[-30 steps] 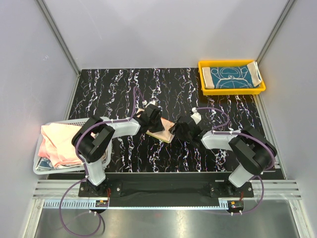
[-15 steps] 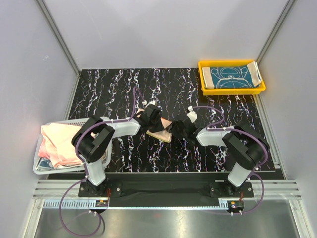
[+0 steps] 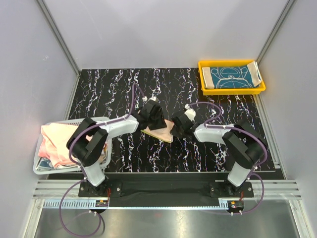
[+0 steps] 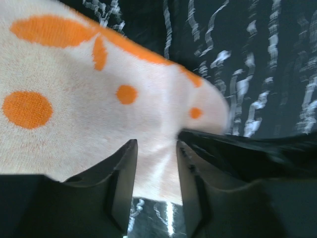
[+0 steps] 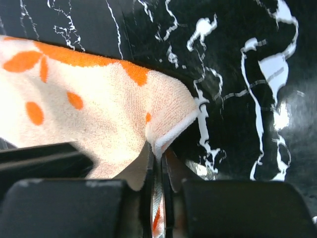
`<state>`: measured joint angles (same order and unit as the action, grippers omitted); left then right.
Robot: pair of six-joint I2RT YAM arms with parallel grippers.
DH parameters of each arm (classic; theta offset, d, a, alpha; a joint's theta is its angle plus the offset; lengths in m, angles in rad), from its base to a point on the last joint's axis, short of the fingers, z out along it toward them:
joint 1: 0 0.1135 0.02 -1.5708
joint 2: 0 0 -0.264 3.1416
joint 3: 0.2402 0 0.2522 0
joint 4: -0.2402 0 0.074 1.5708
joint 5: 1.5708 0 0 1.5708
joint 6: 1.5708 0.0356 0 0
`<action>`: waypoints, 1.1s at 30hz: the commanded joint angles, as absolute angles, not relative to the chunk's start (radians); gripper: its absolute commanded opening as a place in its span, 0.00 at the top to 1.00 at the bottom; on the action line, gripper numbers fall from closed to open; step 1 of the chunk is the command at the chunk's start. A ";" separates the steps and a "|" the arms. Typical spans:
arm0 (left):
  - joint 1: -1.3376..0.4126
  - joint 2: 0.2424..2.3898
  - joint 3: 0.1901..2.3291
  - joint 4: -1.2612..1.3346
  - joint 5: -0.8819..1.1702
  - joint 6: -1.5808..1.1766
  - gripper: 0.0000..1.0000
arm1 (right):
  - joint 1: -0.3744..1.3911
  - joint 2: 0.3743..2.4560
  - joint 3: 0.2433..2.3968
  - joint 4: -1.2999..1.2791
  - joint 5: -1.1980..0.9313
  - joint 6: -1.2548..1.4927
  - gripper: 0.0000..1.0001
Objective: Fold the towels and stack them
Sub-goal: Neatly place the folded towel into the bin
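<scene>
Change, R arm: R gripper (image 3: 179,128) has slid left since 1 s ago, now right at the near-right corner of the orange towel (image 3: 159,133); its cable loop stands taller.
Change, L arm: L gripper (image 3: 152,117) has nudged a bit farther from the bases; elbow has swung in closer to the basket (image 3: 35,166).
Unchanged: orange towel in the same spot, mid table (image 3: 109,89), flat, between the two grippers. The other towels haven't moved.
R gripper state: fingers (image 5: 148,171) pressed nearly together, pinching the towel's hemmed corner; a thin strip of cloth shows in the slit.
L gripper state: fingers (image 4: 124,178) apart, over the towel's edge; cloth shows in the gap, neither finger clearly pressing it. R gripper's black body is just beside it in L wrist view.
Teal towel (image 3: 230,77): folded, lying in the yellow tray (image 3: 232,91), far-right corner.
Pink towel (image 3: 57,141): bunched in the basket, far left.
Print/writing: orange towel has orange dots and leaf shapes on cream. Teal towel has a pale line cartoon, too small to read.
</scene>
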<state>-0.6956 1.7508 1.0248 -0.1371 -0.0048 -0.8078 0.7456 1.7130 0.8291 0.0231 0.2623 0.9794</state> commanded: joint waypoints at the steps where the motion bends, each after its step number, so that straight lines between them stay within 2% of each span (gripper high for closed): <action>1: -0.669 1.635 1.176 -0.256 -0.021 -0.773 0.56 | 0.749 1.764 0.899 -0.136 0.331 0.862 0.94; 3: -0.640 1.599 1.233 -0.296 -0.020 -0.761 0.56 | 0.742 1.792 0.934 -0.156 0.334 0.825 0.98; 8: -0.597 1.491 1.267 -0.377 -0.026 -0.727 0.55 | 0.694 1.831 1.061 -0.280 0.334 0.645 1.00; 17: -0.540 1.318 1.189 -0.471 -0.022 -0.664 0.54 | 0.594 2.071 1.575 -0.609 0.503 0.199 1.00; 27: -0.519 1.252 1.218 -0.598 -0.011 -0.562 0.54 | 0.414 2.350 2.098 -0.615 0.632 -0.161 1.00; 33: -0.496 1.226 1.236 -0.646 -0.040 -0.479 0.54 | 0.301 2.494 2.320 -0.525 0.664 -0.363 1.00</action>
